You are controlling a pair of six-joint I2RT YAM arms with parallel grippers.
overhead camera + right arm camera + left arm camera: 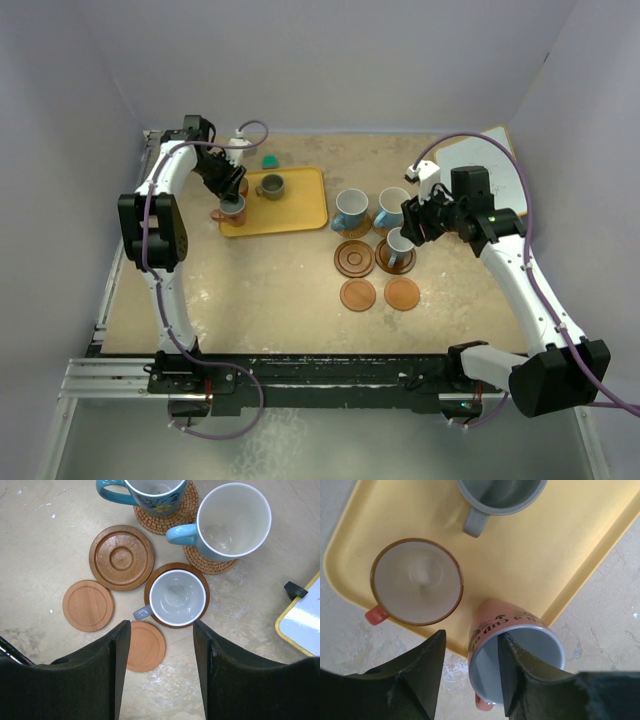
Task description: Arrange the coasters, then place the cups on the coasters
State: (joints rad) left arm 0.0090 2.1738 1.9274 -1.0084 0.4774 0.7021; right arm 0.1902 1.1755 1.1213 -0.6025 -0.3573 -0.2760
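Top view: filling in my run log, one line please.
left claw astride pink cup rim, open; right claw open over white cup on coaster

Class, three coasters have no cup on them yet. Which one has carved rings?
The larger, darker coaster left of the small white cup; the two plain coasters are smooth.

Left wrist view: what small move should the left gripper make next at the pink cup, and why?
Probably close the left gripper on the wall of the pink cup. One finger is inside the rim and the other outside, with a gap beside the outer one, so it is not yet clamped.
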